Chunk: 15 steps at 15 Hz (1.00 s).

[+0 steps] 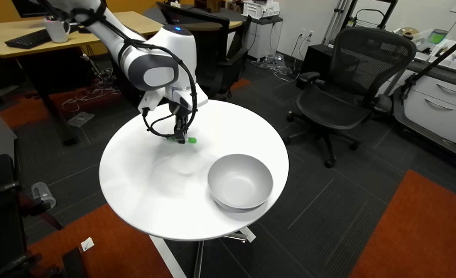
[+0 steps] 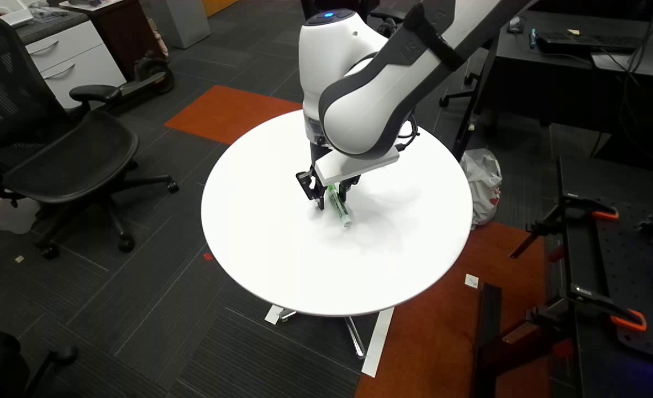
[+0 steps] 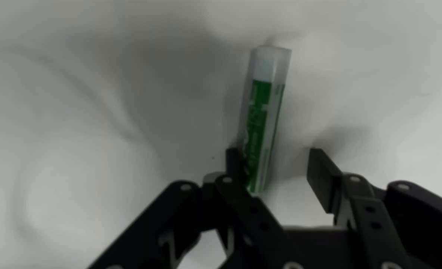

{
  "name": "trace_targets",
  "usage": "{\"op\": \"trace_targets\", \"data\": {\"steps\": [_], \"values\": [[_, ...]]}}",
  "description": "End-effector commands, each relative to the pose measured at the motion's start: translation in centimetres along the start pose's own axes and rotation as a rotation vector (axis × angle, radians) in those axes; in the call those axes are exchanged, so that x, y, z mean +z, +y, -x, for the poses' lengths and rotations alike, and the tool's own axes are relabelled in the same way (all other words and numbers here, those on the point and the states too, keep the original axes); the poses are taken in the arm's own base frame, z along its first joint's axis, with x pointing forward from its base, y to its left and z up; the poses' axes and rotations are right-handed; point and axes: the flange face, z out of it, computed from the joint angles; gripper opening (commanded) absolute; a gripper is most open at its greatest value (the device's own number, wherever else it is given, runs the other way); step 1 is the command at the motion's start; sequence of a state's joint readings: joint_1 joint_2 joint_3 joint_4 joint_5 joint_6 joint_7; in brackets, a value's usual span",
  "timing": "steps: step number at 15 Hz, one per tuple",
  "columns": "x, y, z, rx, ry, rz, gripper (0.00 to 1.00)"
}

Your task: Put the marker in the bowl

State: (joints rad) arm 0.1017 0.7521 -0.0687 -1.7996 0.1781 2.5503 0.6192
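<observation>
- Green-labelled, with a pale end, the marker [image 3: 262,123] lies on the round white table [image 1: 135,185], off centre toward 11 o'clock in an exterior view.
- Its bright green cap [image 1: 191,140] points to 3 o'clock there; in the wrist view the pale end points just past 12.
- Black Robotiq gripper [image 3: 275,155]: fingers spread, marker between them. In the wrist view the 9 o'clock finger [image 3: 235,164] stands right against the barrel, contact impossible to tell; a clear gap parts the barrel from the 3 o'clock finger [image 3: 322,183].
- Grey bowl [image 1: 240,185], upright on the table toward 4 o'clock, near the edge, well apart from the marker.
- White Franka Panda arm [image 1: 154,71], black cable strapped along it, reaching in from 11 o'clock.
- Black mesh office chair [image 1: 367,65] beyond the table at 2 o'clock.
- Wood-topped desk [image 1: 120,25] toward 11 o'clock, bearing a white mug [image 1: 57,31] and a black keyboard [image 1: 29,39].
</observation>
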Motion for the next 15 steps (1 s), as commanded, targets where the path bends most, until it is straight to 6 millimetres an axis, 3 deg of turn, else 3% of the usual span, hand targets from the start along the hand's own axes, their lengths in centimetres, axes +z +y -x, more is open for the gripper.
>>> {"op": "trace_targets", "data": {"steps": [1, 4, 7, 9, 15], "values": [[0.0, 0.0, -0.8, 0.030, -0.001, -0.005, 0.21], [-0.3, 0.4, -1.0, 0.035, 0.000, -0.008, 0.01], [-3.0, 1.8, -2.0, 0.067, 0.055, -0.029, 0.05], [-5.7, 3.8, -3.9, 0.117, 0.117, -0.055, 0.05], [-13.5, 11.6, -11.0, 0.318, 0.240, -0.085, 0.05]]}}
